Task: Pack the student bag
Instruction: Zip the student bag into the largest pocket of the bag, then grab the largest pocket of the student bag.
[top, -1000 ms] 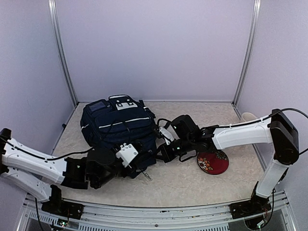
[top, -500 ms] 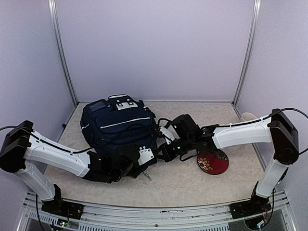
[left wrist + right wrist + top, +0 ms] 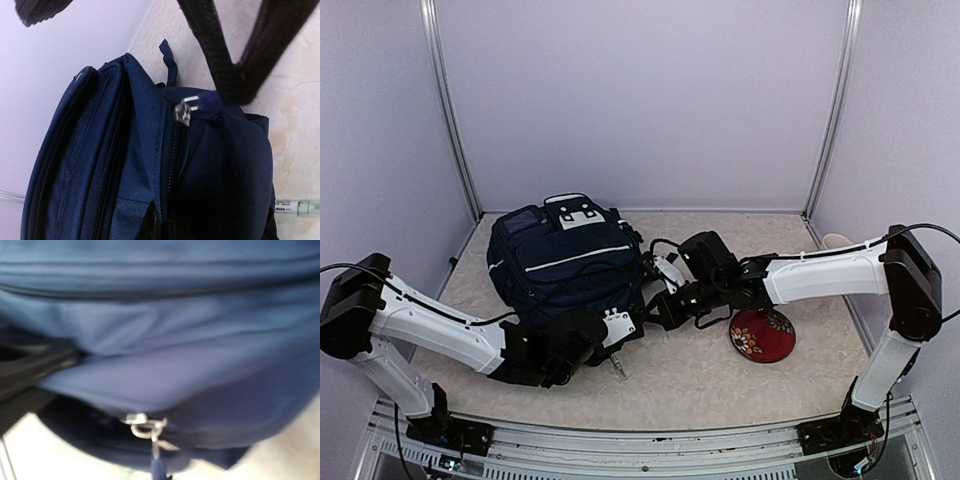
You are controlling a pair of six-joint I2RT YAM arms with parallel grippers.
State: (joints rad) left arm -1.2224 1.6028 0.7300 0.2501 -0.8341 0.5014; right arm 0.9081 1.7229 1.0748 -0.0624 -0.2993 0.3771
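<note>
Both clench now: my right jaws beside the student bag point(image 3: 560, 255), my left jaws newly shut at its near edge, likely bracing it for unzipping.

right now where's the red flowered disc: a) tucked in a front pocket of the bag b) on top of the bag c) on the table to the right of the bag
c: the red flowered disc lies flat on the table, apart from the student bag and on its right side.
</note>
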